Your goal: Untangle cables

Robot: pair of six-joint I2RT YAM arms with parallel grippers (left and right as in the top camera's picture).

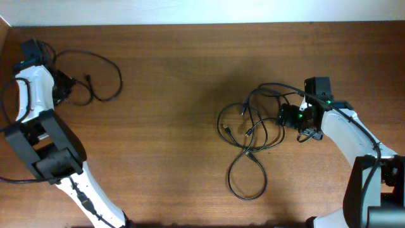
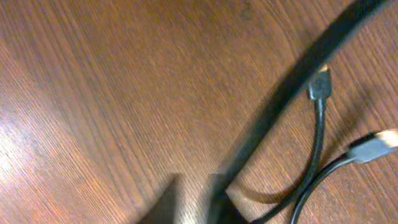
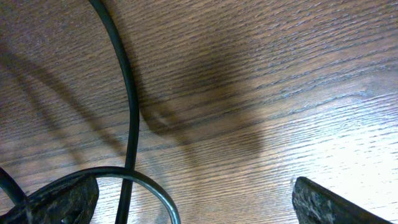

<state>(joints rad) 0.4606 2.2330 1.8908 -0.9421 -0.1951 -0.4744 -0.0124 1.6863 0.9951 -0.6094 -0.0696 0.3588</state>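
Note:
Two of the cables lie as a tangle of black loops (image 1: 253, 136) at the centre right of the table. My right gripper (image 1: 286, 117) sits at the tangle's right edge. In the right wrist view it (image 3: 193, 202) is open, with a curved cable (image 3: 146, 183) and a straight cable (image 3: 127, 106) lying by its left finger. A third cable (image 1: 118, 79) lies looped at the far left. My left gripper (image 1: 63, 85) is at one end of it. In the left wrist view its fingers (image 2: 194, 202) are nearly closed, and a blurred cable (image 2: 280, 99) rises from them. Two plugs (image 2: 319, 87) (image 2: 373, 148) lie nearby.
The wooden table (image 1: 171, 126) runs between the two cable groups. Its back edge meets a white wall (image 1: 202, 9). The left arm's base (image 1: 44, 155) stands at the front left and the right arm's base (image 1: 380, 183) at the front right.

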